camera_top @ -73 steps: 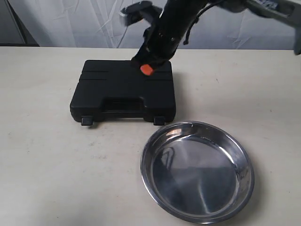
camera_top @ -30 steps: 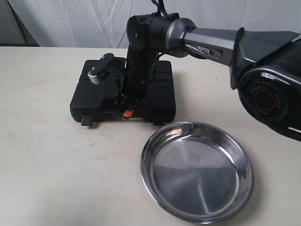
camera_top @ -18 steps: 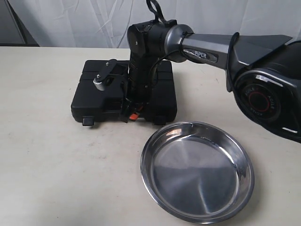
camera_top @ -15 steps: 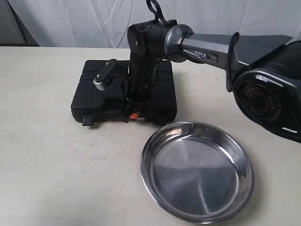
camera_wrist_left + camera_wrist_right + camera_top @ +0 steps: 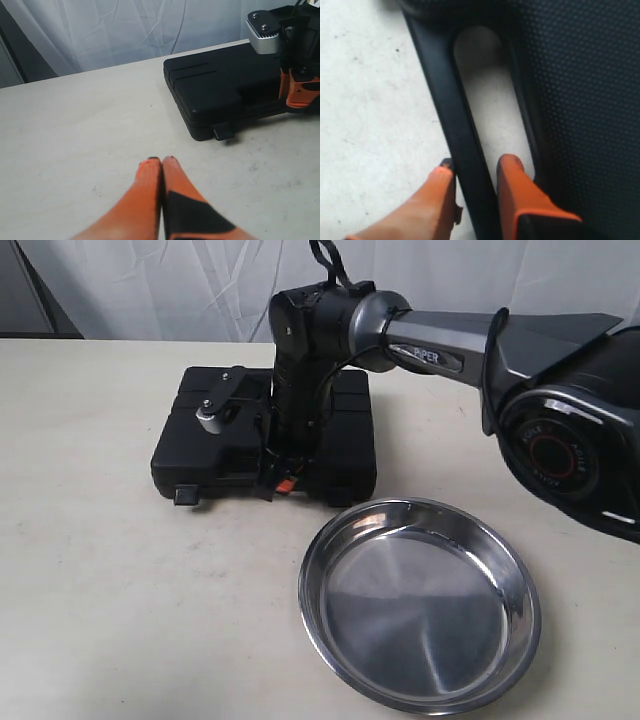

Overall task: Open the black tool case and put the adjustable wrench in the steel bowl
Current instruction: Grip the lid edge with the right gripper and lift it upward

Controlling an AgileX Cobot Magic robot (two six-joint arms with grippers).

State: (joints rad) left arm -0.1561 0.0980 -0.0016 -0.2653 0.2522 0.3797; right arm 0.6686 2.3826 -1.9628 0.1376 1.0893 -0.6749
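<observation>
orange r gripper (image 5: 477,166) clamped on black tool case (image 5: 195,452) handle, l gripper (image 5: 161,160) pinched shut, empty

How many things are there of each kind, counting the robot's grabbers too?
black tool case: 1
steel bowl: 1
grippers: 2, the left gripper and the right gripper
Total: 4

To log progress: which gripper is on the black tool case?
The right gripper: its fingers straddle the handle bar of the black tool case. The left gripper is shut over the table.
</observation>
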